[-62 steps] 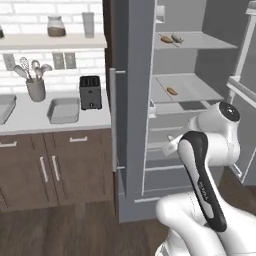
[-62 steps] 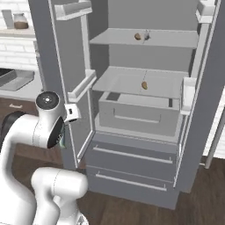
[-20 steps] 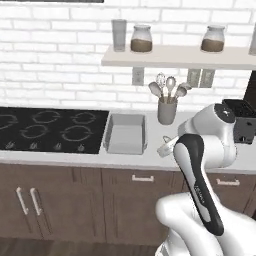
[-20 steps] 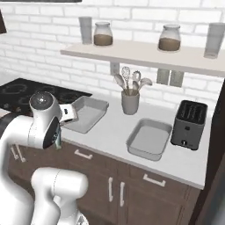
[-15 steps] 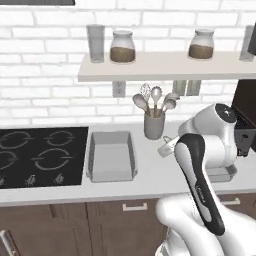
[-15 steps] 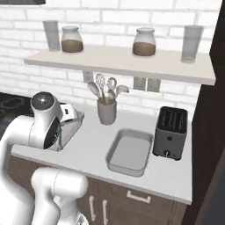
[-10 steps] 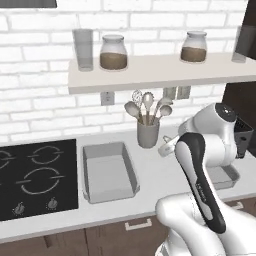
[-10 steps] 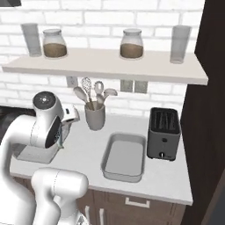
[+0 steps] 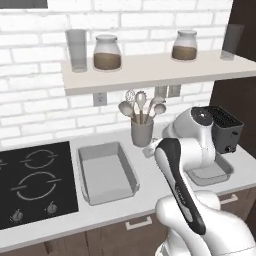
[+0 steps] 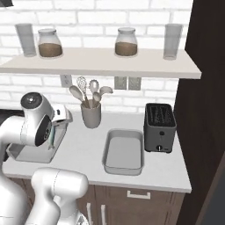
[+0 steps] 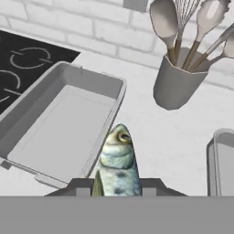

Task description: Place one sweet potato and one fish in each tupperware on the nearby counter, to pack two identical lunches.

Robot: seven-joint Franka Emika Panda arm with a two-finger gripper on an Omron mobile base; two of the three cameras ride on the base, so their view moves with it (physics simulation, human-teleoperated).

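Base driven closer to counter (image 9: 150, 195); hand view: fish (image 11: 117, 164) in jaws.

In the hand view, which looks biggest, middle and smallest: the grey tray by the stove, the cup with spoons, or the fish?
1. The tupperware, by far the widest.
2. The utensil cup and the fish look about alike. The fish sits right at the camera in the gripper, so I won't rank them.

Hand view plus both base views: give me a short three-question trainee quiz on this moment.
1. True or false: the gripper is shut on the fish.
2. How many tupperware trays sit on the counter?
3. What stands between the two trays? A) toaster B) utensil holder C) jar

Key:
1. True.
2. Two: one beside the stove, one beside the toaster.
3. B, the utensil holder.
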